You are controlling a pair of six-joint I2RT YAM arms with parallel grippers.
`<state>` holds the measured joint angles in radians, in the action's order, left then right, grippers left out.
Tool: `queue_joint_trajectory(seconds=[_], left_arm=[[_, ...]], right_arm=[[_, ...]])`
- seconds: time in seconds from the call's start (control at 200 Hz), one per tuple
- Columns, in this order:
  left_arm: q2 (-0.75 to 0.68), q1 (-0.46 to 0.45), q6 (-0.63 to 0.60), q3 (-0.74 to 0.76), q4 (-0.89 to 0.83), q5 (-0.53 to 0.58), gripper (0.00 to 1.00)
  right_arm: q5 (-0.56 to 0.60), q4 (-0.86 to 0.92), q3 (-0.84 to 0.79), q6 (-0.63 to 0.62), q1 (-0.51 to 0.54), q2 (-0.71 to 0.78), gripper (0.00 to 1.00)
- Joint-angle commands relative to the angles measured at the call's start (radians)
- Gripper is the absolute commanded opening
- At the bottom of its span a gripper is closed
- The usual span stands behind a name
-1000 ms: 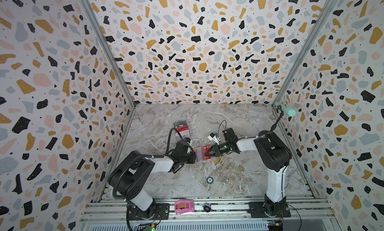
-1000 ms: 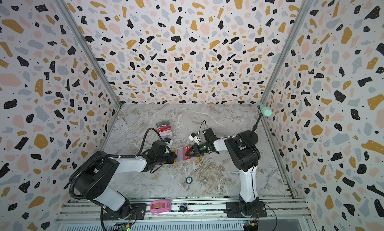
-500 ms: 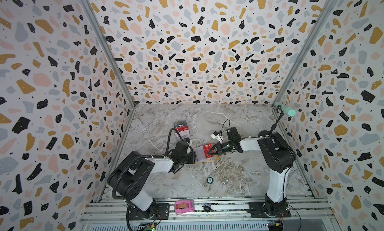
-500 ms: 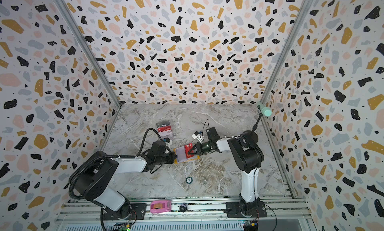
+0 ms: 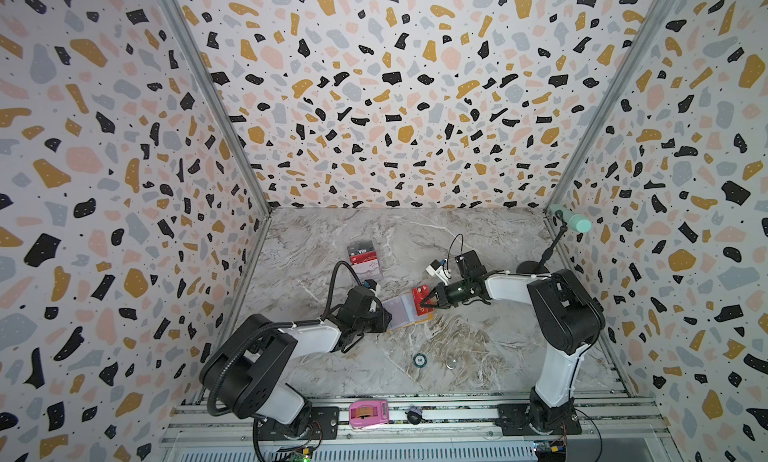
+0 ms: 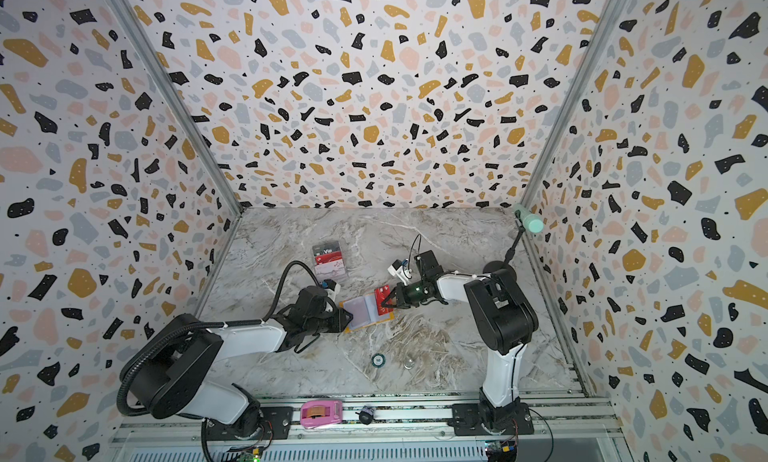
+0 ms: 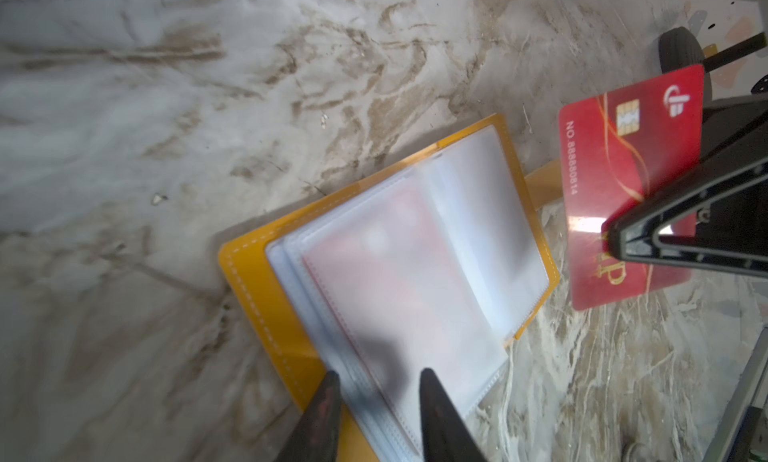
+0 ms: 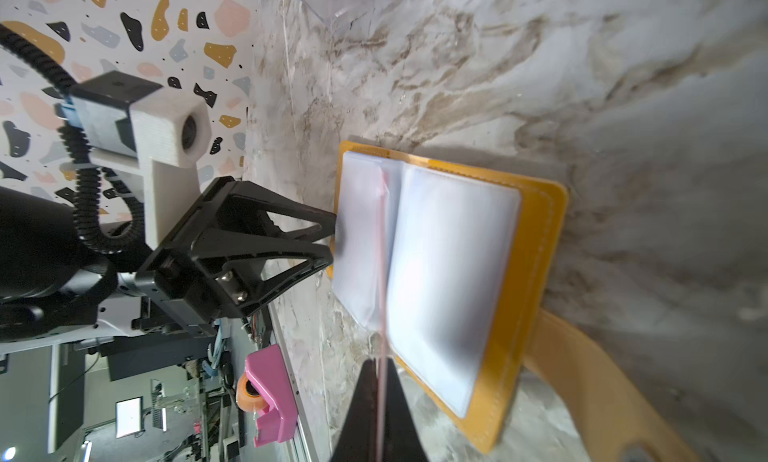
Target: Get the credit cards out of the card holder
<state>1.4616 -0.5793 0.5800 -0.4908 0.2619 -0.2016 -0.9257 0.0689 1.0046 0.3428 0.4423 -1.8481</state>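
While my right gripper (image 5: 424,304) pinches the red card (image 7: 623,181), my left gripper (image 7: 378,381) gapes astride the card holder's (image 7: 257,281) edge.

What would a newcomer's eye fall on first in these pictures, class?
The red card, pinched in the right gripper beside the open yellow card holder mid-table. Next, the left gripper, open at the holder's opposite edge, and the speckled walls all round.

Mustard-yellow book-like card holder (image 7: 249,281): clear sleeves (image 7: 415,273) blurred, contents unreadable. Small round item (image 5: 419,359), lower centre in a top view: too small to identify.
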Motion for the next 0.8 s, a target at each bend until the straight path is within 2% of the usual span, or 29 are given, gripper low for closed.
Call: queue_joint_trajectory(seconds=[0.0, 0.235, 0.335, 0.601, 0.706, 0.796], left_arm=[[-0.071, -0.004, -0.031, -0.009, -0.022, -0.007, 0.43], [-0.163, 0.007, -0.146, -0.117, -0.145, -0.042, 0.52], [-0.184, 0.026, -0.194, -0.163, -0.163, -0.135, 0.53], [-0.198, 0.095, -0.253, -0.274, -0.158, -0.473, 0.56], [-0.196, 0.112, -0.301, -0.322, -0.207, -0.569, 0.55], [-0.193, 0.116, -0.375, -0.370, -0.298, -0.609, 0.55]], right_arm=[[0.064, 0.092, 0.048, -0.082, -0.003, 0.089, 0.05], [0.041, 0.147, 0.065, -0.175, -0.003, 0.189, 0.05], [-0.024, 0.150, 0.066, -0.208, -0.002, 0.225, 0.05], [-0.206, 0.162, 0.065, -0.302, 0.013, 0.298, 0.03], [-0.247, 0.191, 0.069, -0.345, 0.025, 0.305, 0.02], [-0.273, 0.234, 0.082, -0.398, 0.040, 0.305, 0.00]])
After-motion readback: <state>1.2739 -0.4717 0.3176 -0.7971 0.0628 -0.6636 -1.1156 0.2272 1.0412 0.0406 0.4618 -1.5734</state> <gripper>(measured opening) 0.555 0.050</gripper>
